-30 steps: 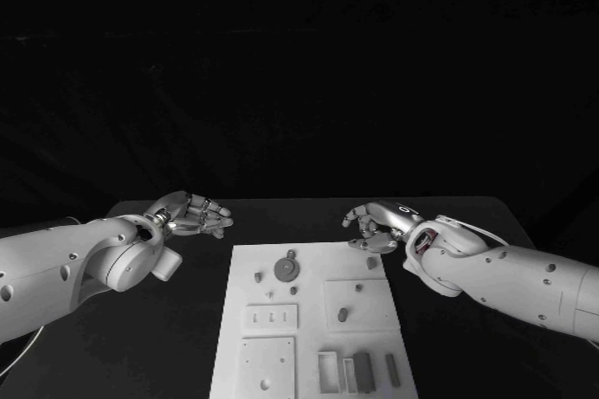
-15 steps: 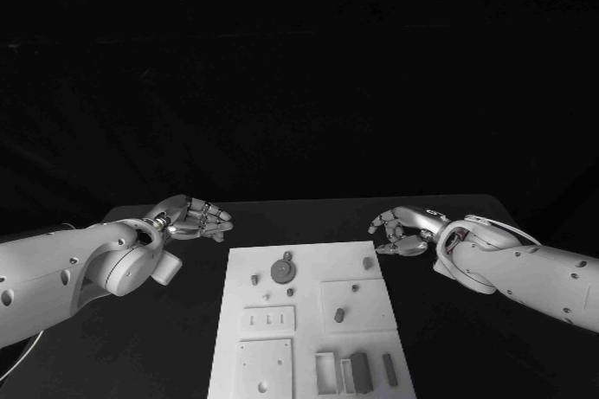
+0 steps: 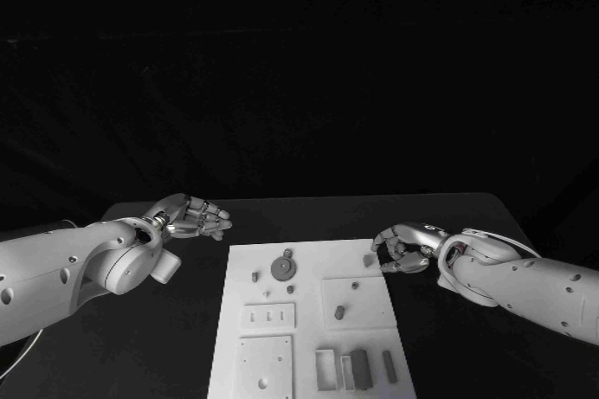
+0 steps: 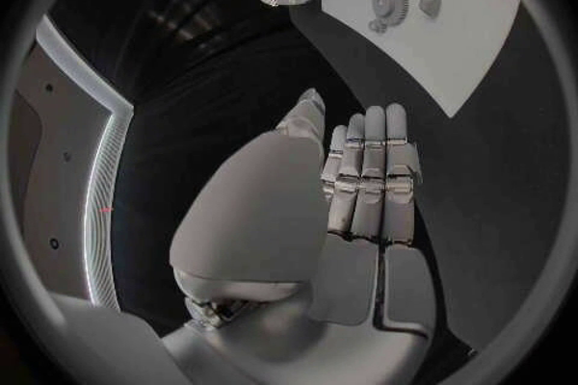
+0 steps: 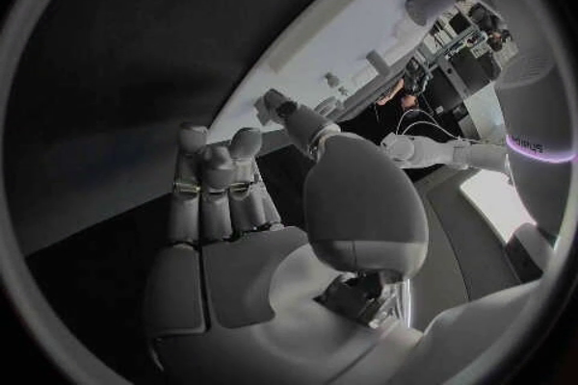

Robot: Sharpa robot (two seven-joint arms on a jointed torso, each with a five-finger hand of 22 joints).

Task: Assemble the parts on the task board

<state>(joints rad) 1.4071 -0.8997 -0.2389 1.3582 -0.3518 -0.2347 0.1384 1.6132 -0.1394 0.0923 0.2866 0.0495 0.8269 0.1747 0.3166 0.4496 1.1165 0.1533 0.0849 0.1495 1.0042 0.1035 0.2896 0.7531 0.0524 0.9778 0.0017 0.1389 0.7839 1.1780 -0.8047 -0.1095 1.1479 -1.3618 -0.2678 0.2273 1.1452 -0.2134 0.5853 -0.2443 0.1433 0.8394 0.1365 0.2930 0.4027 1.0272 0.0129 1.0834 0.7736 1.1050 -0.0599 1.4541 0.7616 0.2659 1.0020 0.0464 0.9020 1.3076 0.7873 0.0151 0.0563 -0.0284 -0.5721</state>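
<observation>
Head view: the white task board [image 3: 312, 312] lies in the middle of the black table [image 3: 474, 217], running lengthwise away from the robot, with bare black table on both long sides and beyond its far edge. The left hand [image 3: 190, 217] hangs over the table just off the board's far left corner, apart from the board, its fingers curled in with nothing in them. The right hand [image 3: 406, 247] sits at the board's far right corner, fingers bent inward with their tips close to a small dark part [image 3: 370, 261] lying at the board's right edge; whether it touches or holds that part I cannot tell. Toward the board's middle from the right hand, a round gear [image 3: 285, 267] rests on the plate, with smaller pieces beside it. Nearer the robot, a raised square panel holds a small oval part [image 3: 341, 313], and near the closest edge a dark block [image 3: 361, 370] lies beside two open white frames. In the left wrist view the left hand's fingers [image 4: 367, 178] lie close together over dark table, the board's corner [image 4: 458, 19] well ahead.
</observation>
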